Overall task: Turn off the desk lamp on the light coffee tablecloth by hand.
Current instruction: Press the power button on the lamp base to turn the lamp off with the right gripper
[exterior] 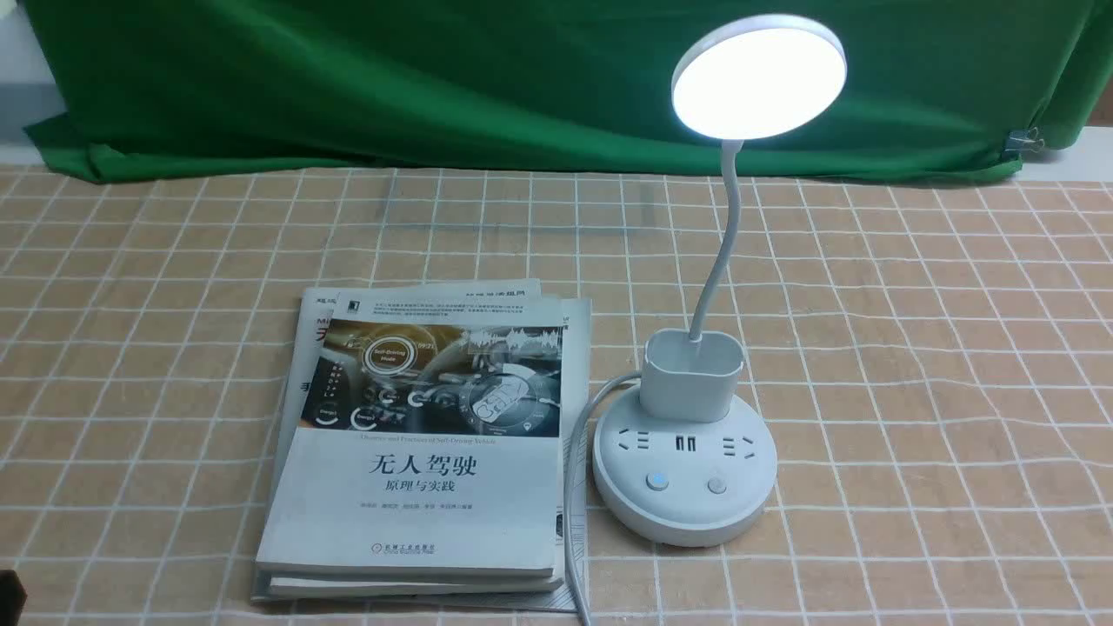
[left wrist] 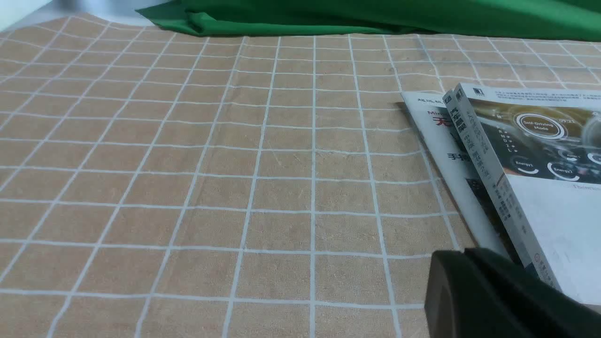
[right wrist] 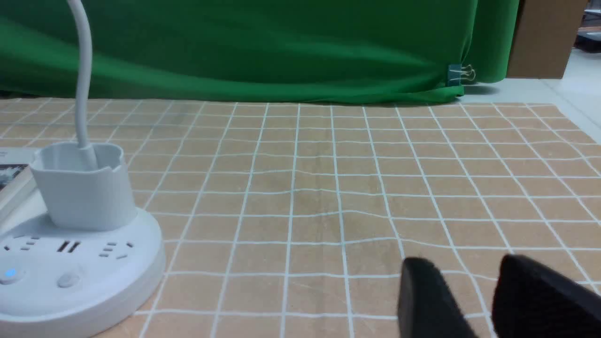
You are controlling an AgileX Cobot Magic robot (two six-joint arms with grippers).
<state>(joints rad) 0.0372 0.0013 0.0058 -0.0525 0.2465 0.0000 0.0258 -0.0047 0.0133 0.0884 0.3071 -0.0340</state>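
The white desk lamp stands on the light coffee tablecloth [exterior: 913, 348], right of centre. Its round disc head [exterior: 756, 76] glows brightly. The thin neck rises from the pen cup [exterior: 691, 372] on the round base [exterior: 684, 513]. The base carries sockets and two buttons; the left button [exterior: 657, 482] glows blue and the right one [exterior: 716, 485] is dark. The base also shows in the right wrist view [right wrist: 94, 291]. My right gripper [right wrist: 467, 265] is open and empty, low over the cloth, to the right of the base and apart from it. My left gripper [left wrist: 462, 256] is shut and empty, beside the books.
A stack of books [exterior: 426, 435] lies left of the lamp base, touching its white cable [exterior: 574, 469]; the books also show in the left wrist view [left wrist: 530, 155]. A green backdrop cloth [exterior: 435, 78] hangs along the far edge, held by a clip [exterior: 1026, 139].
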